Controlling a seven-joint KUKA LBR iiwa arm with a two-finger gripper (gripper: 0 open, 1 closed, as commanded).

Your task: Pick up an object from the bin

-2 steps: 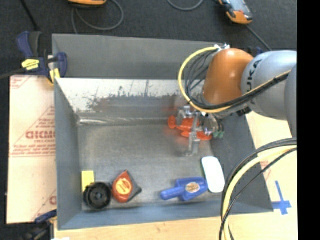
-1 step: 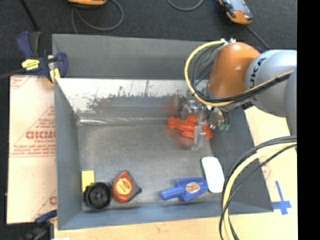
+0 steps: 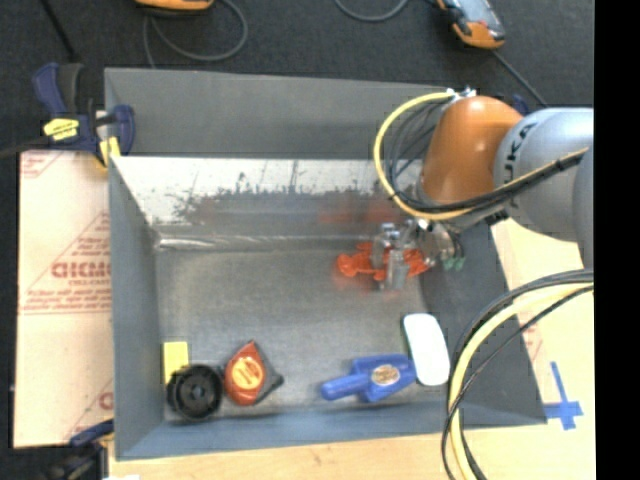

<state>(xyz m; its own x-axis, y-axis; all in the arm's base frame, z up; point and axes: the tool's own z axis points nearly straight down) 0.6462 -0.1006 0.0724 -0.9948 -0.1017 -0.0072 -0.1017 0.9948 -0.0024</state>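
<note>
- Grey metal bin [image 3: 130, 298], floor mostly bare with a few loose things; arm [image 3: 550, 158] comes in from the right with an orange wrist cover [image 3: 465, 158] and looped cables [image 3: 385, 158]
- gripper [image 3: 397, 260] sits low over the back right of the bin floor, right on a small orange-red plastic thing [image 3: 352, 265] that pokes out to its left and a little to its right
- cannot tell if the gripper is spread or pressed together: metal and orange plastic overlap from up here, so not calling it held
- likely target, my guess: that orange-red piece, as nothing else lies near the gripper; it is close to the back wall, well apart from the front row
- to do it well: centre the gripper on the thickest part, not a thin end; clamp before any lift, then go straight up
- risk: small irregular shape could twist or slip if pinched off-centre; the back wall leaves little room on that side
- white oval thing [image 3: 427, 348] is the nearest neighbour, toward front right, apart from the gripper and not blocking a straight lift
- blue thing [image 3: 365, 380] lies just beside the white one by the front wall; touching or not, cannot tell
- front left: orange-red teardrop thing [image 3: 245, 373], black round thing [image 3: 195, 391] against it, yellow block [image 3: 175, 354] just behind; all well apart from the gripper
- cables hang near the bin's right wall and could brush the rim
</note>
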